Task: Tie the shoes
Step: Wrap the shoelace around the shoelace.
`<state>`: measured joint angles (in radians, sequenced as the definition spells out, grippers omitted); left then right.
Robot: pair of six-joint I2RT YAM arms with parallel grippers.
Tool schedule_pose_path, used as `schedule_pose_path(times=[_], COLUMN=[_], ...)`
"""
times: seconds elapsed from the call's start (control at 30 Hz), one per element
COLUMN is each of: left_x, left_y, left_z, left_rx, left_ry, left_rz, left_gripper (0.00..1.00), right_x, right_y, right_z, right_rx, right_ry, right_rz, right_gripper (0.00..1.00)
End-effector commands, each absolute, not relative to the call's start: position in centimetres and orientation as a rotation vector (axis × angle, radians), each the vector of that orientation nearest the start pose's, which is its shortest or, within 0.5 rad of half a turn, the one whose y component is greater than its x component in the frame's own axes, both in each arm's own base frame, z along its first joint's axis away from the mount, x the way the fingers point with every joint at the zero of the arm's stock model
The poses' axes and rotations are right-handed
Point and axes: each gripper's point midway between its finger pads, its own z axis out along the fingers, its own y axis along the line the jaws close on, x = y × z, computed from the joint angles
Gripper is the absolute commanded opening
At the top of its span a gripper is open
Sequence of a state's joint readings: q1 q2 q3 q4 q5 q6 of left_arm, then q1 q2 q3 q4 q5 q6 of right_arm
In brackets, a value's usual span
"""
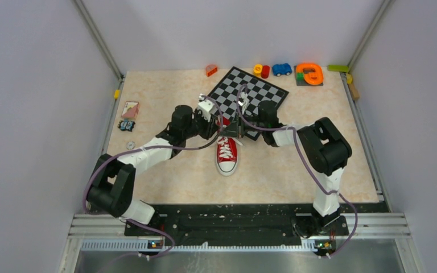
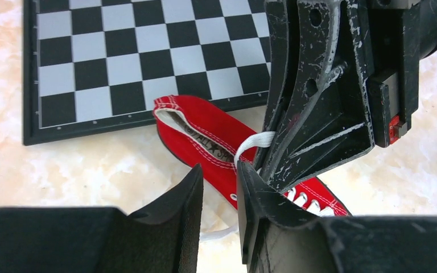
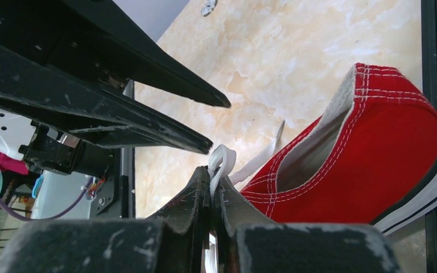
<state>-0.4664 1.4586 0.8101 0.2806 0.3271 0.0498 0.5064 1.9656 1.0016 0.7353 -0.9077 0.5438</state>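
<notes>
Nearest in the overhead view, the two arm bases (image 1: 139,213) stand at the near edge, and both arms reach inward to meet over the middle of the table (image 1: 296,170). Beneath them lies the red shoe (image 1: 227,154), toe pointing near, its heel end hidden under the left gripper (image 1: 215,120) and right gripper (image 1: 240,124), close to the near edge of the chessboard (image 1: 256,91); from up here I cannot tell how either claw stands. In the left wrist view, the left gripper (image 2: 219,213) hangs over the shoe (image 2: 205,136) with its jaws spread and nothing pinched between them. Just beyond it the right gripper (image 2: 264,168) comes in from the right, fingers pressed together on a loop of white lace (image 2: 251,143) lifted above the shoe's opening. The heel lies just beside the rim of the chessboard (image 2: 119,57). In the right wrist view, the right gripper (image 3: 211,190) pinches the lace (image 3: 221,159), whose loop stands up out of the closed tips. The left gripper (image 3: 216,122) juts in from the left just above that loop, jaws apart. The shoe (image 3: 387,142) rests on the table (image 3: 296,68) to the right.
</notes>
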Motion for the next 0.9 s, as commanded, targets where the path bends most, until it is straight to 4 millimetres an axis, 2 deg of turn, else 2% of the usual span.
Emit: schedule_pose_path(times=[0.0,0.27,0.5,0.73,0.8,0.87], left_x=[36.5,36.2,36.0,37.0,37.0,36.9], left_y=[-25.9,-26.5,-27.1,-25.9,-25.8,-25.8], left_z=[17.2,17.2,15.7,15.2,15.4,15.3], left_rx=[0.759,0.801,0.859,0.788,0.78,0.783], left_ry=[1.769,1.761,1.828,1.884,1.883,1.889], left_rz=[-0.694,-0.784,-0.824,-0.726,-0.728,-0.735], left_gripper=[0.31,0.29,0.25,0.25,0.22,0.13], right_x=[32.4,32.4,32.3,32.2,32.3,32.2], right_y=[36.1,36.2,36.3,36.4,36.4,36.4], right_z=[14.3,14.3,14.3,14.3,14.3,14.4], right_rx=[-0.773,-0.779,-0.787,-0.788,-0.79,-0.792], right_ry=[1.759,1.759,1.757,1.759,1.757,1.756], right_rz=[1.519,1.517,1.518,1.521,1.52,1.521], right_gripper=[0.0,0.0,0.0,0.0,0.0,0.0])
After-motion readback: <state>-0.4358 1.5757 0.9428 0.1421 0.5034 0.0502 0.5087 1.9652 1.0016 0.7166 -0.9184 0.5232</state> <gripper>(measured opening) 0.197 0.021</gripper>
